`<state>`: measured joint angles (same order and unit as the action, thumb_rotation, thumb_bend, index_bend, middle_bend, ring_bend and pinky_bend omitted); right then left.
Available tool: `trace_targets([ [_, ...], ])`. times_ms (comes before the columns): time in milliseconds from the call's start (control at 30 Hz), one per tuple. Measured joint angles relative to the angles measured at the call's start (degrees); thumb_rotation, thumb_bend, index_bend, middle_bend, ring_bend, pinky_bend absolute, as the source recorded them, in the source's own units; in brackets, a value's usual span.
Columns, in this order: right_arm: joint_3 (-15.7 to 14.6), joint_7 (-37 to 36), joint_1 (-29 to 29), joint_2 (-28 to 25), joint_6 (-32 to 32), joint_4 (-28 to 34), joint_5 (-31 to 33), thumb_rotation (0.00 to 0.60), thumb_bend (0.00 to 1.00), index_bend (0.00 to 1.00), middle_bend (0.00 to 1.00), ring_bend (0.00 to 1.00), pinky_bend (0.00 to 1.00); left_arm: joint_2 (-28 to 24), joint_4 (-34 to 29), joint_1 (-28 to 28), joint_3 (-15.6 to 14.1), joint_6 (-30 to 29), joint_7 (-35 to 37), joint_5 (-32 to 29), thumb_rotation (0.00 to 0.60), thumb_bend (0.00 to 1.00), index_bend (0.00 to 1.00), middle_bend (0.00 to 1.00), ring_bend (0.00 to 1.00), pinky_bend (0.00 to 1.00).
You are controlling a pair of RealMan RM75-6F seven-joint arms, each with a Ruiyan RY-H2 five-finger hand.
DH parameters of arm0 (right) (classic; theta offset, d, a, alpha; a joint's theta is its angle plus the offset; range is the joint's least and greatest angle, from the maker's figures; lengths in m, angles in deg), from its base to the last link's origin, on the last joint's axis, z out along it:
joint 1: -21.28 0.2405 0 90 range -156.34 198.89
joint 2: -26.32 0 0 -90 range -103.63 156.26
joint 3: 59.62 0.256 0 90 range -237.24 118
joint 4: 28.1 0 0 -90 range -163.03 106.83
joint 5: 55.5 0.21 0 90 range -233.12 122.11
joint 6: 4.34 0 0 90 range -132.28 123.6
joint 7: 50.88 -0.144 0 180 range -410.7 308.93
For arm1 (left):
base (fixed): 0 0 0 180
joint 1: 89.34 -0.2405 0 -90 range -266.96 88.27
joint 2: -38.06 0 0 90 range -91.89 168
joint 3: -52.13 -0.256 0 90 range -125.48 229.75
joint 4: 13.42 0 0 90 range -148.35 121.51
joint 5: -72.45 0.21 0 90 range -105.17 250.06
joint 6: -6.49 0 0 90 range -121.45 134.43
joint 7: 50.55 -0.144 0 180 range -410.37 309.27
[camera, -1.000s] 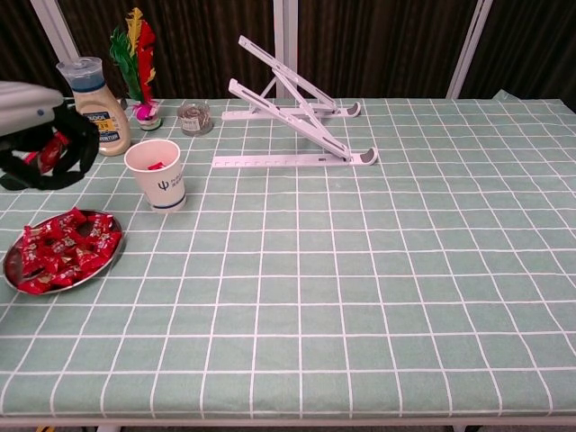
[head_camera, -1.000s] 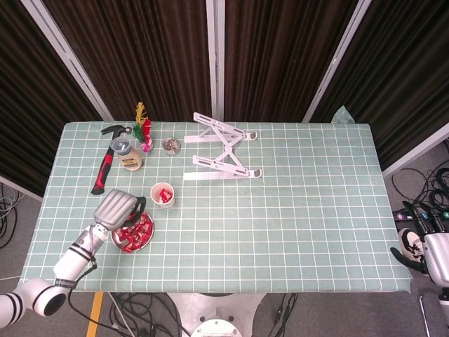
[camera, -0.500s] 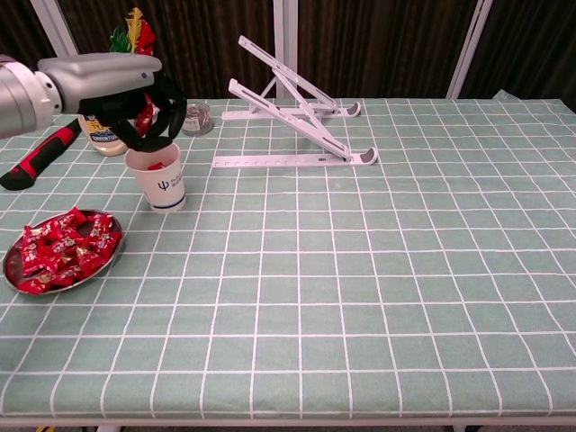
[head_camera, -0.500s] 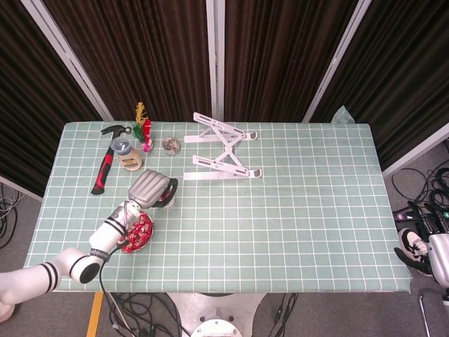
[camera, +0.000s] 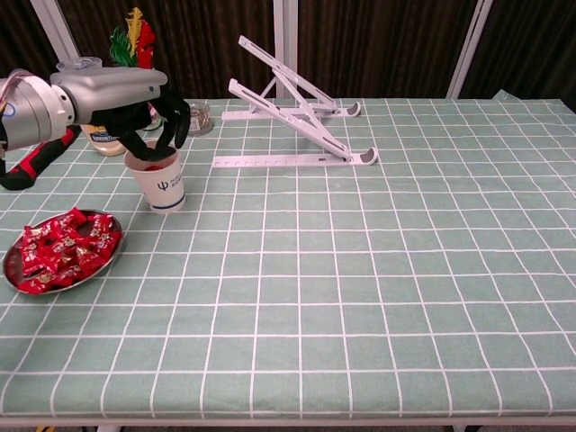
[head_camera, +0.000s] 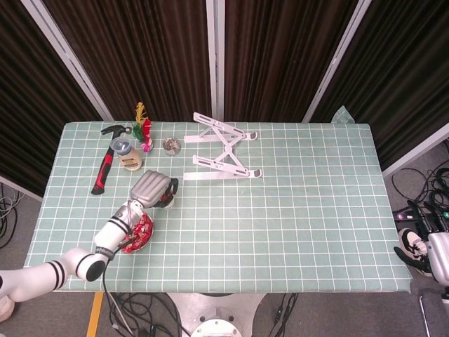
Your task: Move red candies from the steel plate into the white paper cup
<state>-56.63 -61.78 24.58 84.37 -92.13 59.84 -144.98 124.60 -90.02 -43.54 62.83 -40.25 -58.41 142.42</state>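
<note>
Red candies (camera: pixel 61 253) lie heaped in a steel plate (camera: pixel 11 281) near the front left corner of the desk (camera: pixel 378 270), which is covered in a green checked cloth. Just behind the plate stands a white paper cup (camera: pixel 161 182) with red candy showing inside. The left robot hand (camera: pixel 151 115) hovers right over the cup's mouth, dark fingers (camera: pixel 178 122) curled downward toward the rim; whether they pinch a candy cannot be told. Behind the cup stand a sauce bottle (head_camera: pixel 130 156), a feathered shuttlecock (camera: pixel 135 63) and a small jar (camera: pixel 194 118), with a red-handled hammer (head_camera: pixel 105 170) to the left. A white folding stand (camera: pixel 292 121) sits further right. The right robot hand (head_camera: pixel 417 247) rests off the desk's right edge, its fingers unclear.
</note>
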Motion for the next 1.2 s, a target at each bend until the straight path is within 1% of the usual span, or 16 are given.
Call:
trace_targets([
  [100, 0.01, 0.05, -0.05, -0.04, -0.15, 0.11, -0.04, 0.6, 0.1, 0.08, 0.27, 0.09, 0.37, -0.12, -0.37, -0.26, 0.05, -1.06, 0.37, 0.27, 0.6, 0.33, 0.54, 0.66, 0.99, 1.0],
  [200, 0.07, 0.1, -0.15, -0.23, -0.32, 0.21, 0.03, 0.6, 0.1, 0.08, 0.27, 0.09, 0.37, -0.62, -1.33, -1.16, 0.2, -3.77, 1.41, 1.22, 0.6, 0.29, 0.54, 0.65, 0.99, 1.0],
  [333, 0.12, -0.03, -0.13, -0.33, -0.45, 0.22, -0.14, 0.6, 0.1, 0.08, 0.27, 0.09, 0.37, -2.4, -3.34, -4.0, -0.08, -10.57, 3.35, 4.1, 0.6, 0.27, 0.53, 0.64, 0.97, 1.0],
  [400, 0.13, -0.07, -0.02, -0.3, -0.34, 0.18, -0.22, 0.6, 0.1, 0.08, 0.27, 0.09, 0.37, -3.66, -4.29, -5.92, -0.59, -14.06, 4.19, 5.57, 0.6, 0.26, 0.53, 0.66, 0.96, 1.0],
  [467, 0.1, -0.12, 0.11, -0.22, -0.17, 0.16, -0.36, 0.6, 0.1, 0.08, 0.27, 0.09, 0.37, -5.37, -5.38, -8.66, -1.55, -17.94, 4.97, 7.23, 0.6, 0.25, 0.54, 0.7, 0.96, 1.0],
  [533, 0.07, -0.15, 0.18, -0.13, -0.17, 0.14, -0.58, 0.6, 0.1, 0.08, 0.27, 0.09, 0.37, -7.27, -6.49, -11.47, -3.12, -20.88, 5.33, 8.74, 0.6, 0.24, 0.54, 0.78, 0.95, 1.0],
  [600, 0.07, -0.08, 0.27, -0.09, -0.26, 0.17, -0.82, 0.6, 0.1, 0.08, 0.27, 0.09, 0.37, -8.68, -7.48, -13.25, -4.88, -21.87, 5.3, 9.68, 0.6, 0.22, 0.54, 0.88, 0.96, 1.0],
  [667, 0.08, 0.1, 0.36, -0.09, -0.26, 0.33, -0.95, 0.6, 0.1, 0.08, 0.27, 0.09, 0.37, -9.92, -8.44, -14.33, -7.06, -21.64, 4.73, 10.36, 0.6, 0.22, 0.54, 0.94, 0.97, 1.0],
  [733, 0.03, 0.22, 0.42, -0.09, -0.25, 0.5, -1.14, 0.6, 0.1, 0.08, 0.27, 0.09, 0.37, -10.44, -8.92, -14.91, -8.92, -20.32, 3.61, 10.58, 0.6, 0.22, 0.54, 0.97, 0.98, 1.0],
  [833, -0.04, 0.46, 0.36, -0.14, -0.43, 0.68, -1.28, 0.6, 0.1, 0.08, 0.27, 0.1, 0.37, -10.12, -8.48, -15.44, -10.4, -17.73, 1.45, 9.98, 0.6, 0.22, 0.54, 0.98, 0.99, 1.0],
  [967, -0.06, 0.77, 0.2, -0.37, -0.65, 0.99, -1.22, 0.6, 0.1, 0.08, 0.27, 0.1, 0.38, -8.16, -5.67, -15.94, -11.19, -14.54, -1.6, 7.11, 0.6, 0.23, 0.54, 0.99, 1.0, 1.0],
  [1133, -0.05, 1.06, 0.27, -0.44, -0.57, 1.32, -1.25, 0.6, 0.1, 0.08, 0.27, 0.1, 0.38, -4.98, -1.11, -16.29, -11.15, -10.97, -2.05, 3.34, 0.6, 0.24, 0.54, 0.99, 1.0, 1.0],
  [1200, -0.05, 1.13, 0.32, -0.45, -0.47, 1.44, -1.22, 0.6, 0.1, 0.08, 0.27, 0.1, 0.38, -4.05, 0.37, -16.31, -10.99, -10.32, -2.23, 2.74, 0.6, 0.25, 0.54, 0.99, 1.0, 1.0],
])
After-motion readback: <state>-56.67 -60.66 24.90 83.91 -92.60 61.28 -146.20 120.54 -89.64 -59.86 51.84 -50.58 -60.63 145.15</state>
